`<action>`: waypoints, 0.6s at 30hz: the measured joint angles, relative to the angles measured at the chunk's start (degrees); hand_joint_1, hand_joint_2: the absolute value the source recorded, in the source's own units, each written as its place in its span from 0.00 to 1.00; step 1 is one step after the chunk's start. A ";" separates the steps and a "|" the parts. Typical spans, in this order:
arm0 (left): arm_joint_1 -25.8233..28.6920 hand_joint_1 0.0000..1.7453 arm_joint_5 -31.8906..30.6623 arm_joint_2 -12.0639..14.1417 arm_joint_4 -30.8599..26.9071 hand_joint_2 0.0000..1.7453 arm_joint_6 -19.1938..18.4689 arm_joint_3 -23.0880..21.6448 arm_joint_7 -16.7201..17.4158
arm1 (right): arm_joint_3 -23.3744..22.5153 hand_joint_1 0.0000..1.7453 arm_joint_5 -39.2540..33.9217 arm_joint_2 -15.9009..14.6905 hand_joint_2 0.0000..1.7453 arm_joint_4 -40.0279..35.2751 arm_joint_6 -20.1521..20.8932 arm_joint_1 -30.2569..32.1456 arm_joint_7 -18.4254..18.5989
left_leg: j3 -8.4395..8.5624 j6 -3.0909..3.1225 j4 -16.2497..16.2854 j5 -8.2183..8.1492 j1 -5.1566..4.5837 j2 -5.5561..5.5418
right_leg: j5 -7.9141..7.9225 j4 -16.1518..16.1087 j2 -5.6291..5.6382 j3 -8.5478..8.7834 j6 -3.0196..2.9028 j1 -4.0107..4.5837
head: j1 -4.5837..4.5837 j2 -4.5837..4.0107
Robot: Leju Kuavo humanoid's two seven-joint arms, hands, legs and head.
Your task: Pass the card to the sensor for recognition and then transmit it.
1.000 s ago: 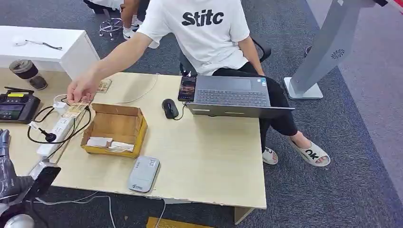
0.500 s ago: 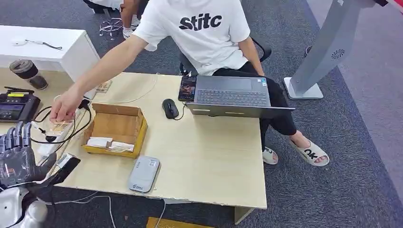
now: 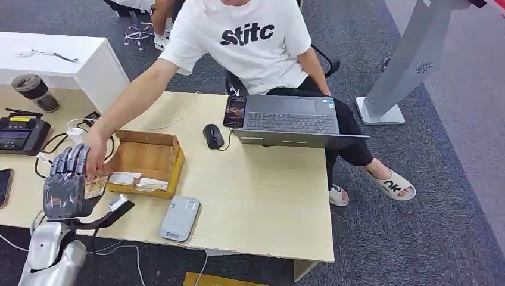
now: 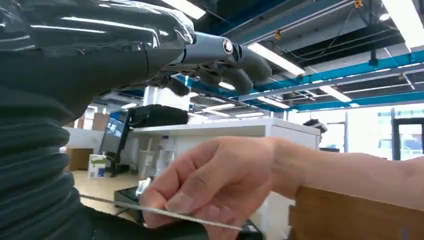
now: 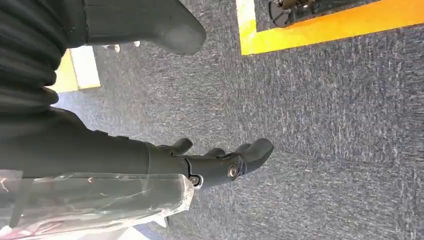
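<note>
Head view, ribbed grey left hand (image 3: 64, 186) spread, thin flat card (image 3: 95, 186) in person's hand (image 3: 95, 156), right hand (image 5: 220, 162) open in right wrist view.

The white T-shirt (image 3: 250, 42) of the person at twelve o'clock says "Stitc" in big black letters. The white slipper (image 3: 391, 186) (at three o'clock) has black letters, maybe "OK".
</note>
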 joint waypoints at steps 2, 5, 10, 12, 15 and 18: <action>-0.28 1.00 0.76 -0.63 0.00 1.00 0.02 -0.69 0.00 | 0.00 0.00 0.00 0.00 1.00 0.00 0.00 -0.01 0.00 | 0.01 0.00 0.01 0.00 0.00 0.01 | 0.00 0.00 0.01 -0.01 0.00 0.00 | -0.02 0.00; -0.45 1.00 1.40 -1.14 -0.02 1.00 0.02 -1.64 0.02 | 0.00 0.00 -0.09 0.00 1.00 0.00 0.00 -0.01 0.00 | 0.01 0.00 0.01 0.00 0.00 0.01 | 0.00 0.00 0.01 -0.01 0.00 0.00 | -0.04 0.00; -0.57 1.00 1.64 -1.75 -0.22 1.00 0.17 -2.69 0.07 | 0.00 0.00 -0.09 0.00 1.00 0.00 0.00 0.01 0.07 | 0.00 0.00 0.01 0.00 0.01 0.02 | 0.00 0.00 0.02 -0.02 -0.01 0.01 | -0.04 0.00; -0.69 1.00 1.83 -1.90 -0.28 1.00 0.22 -2.93 0.09 | 0.00 0.00 -0.11 0.00 1.00 0.00 0.00 0.03 0.07 | 0.00 0.00 0.01 0.00 0.01 0.02 | 0.00 0.00 0.02 -0.02 -0.01 0.01 | -0.02 0.00; -0.70 1.00 2.62 -1.99 -0.31 1.00 0.26 -3.04 0.26 | 0.00 0.00 -0.15 0.00 1.00 0.00 0.00 0.07 0.07 | 0.00 0.00 0.01 0.00 0.01 0.02 | 0.00 0.00 0.02 -0.02 0.00 0.01 | -0.02 0.00; -0.70 1.00 3.10 -1.99 -0.35 1.00 0.28 -3.23 0.26 | 0.00 0.00 -0.15 0.00 1.00 0.00 0.00 0.06 0.07 | -0.01 0.00 0.01 0.00 0.01 0.02 | 0.00 0.00 0.02 -0.02 0.00 0.01 | -0.02 0.00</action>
